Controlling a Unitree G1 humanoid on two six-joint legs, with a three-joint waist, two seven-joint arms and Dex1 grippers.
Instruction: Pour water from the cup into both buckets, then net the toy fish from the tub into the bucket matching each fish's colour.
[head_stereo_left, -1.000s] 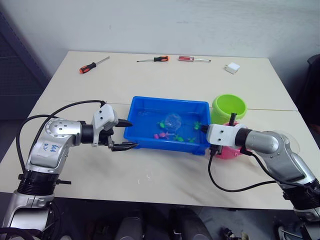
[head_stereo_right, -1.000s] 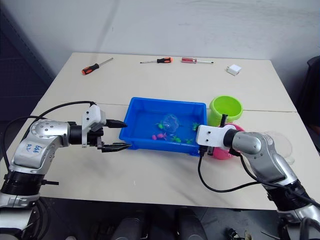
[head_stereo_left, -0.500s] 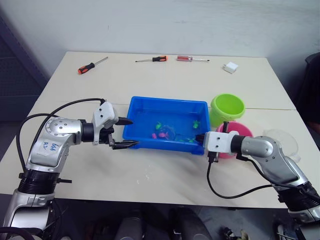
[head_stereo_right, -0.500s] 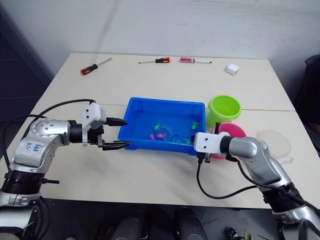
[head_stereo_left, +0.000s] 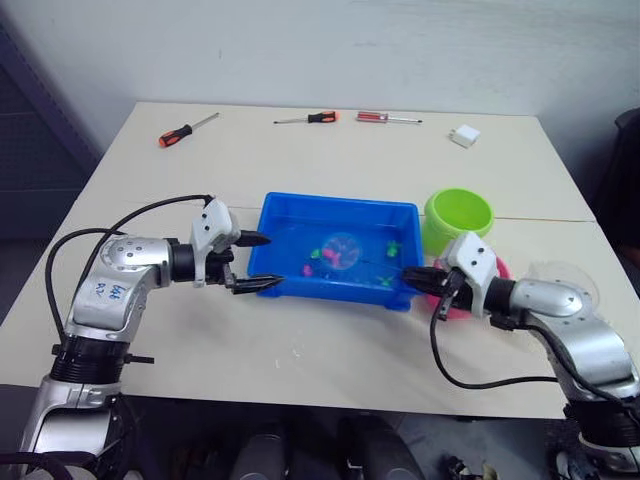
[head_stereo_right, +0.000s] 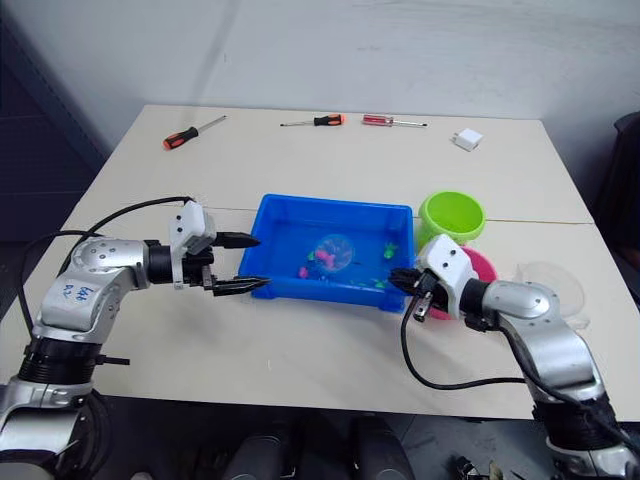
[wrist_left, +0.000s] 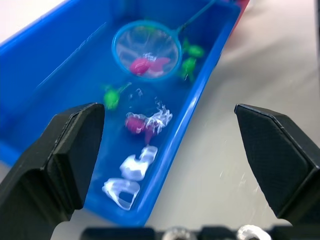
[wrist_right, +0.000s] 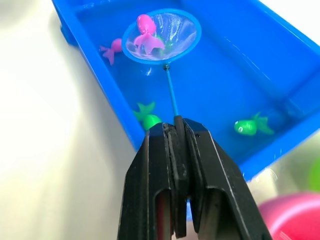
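Nearest, the right end effector (wrist_right: 175, 131) is clamped on the net's thin handle at the tub's near right corner. The left end effector (head_stereo_left: 252, 262) hovers with fingers spread and nothing between them, just beside the tub's left end. In the tub (head_stereo_left: 290, 208), the net (wrist_right: 161, 36) holds one pink fish (wrist_right: 145, 33); another pink fish (wrist_right: 113, 49) and several green fish (wrist_right: 248, 126) lie loose in the water. So netting seems under way, with sorting mostly left. Beyond the right arm stand the pink bucket (head_stereo_right: 481, 266) and green bucket (head_stereo_left: 458, 215); whether they hold water or fish cannot be told. The cup (head_stereo_left: 565, 280) rests beside the pink bucket.
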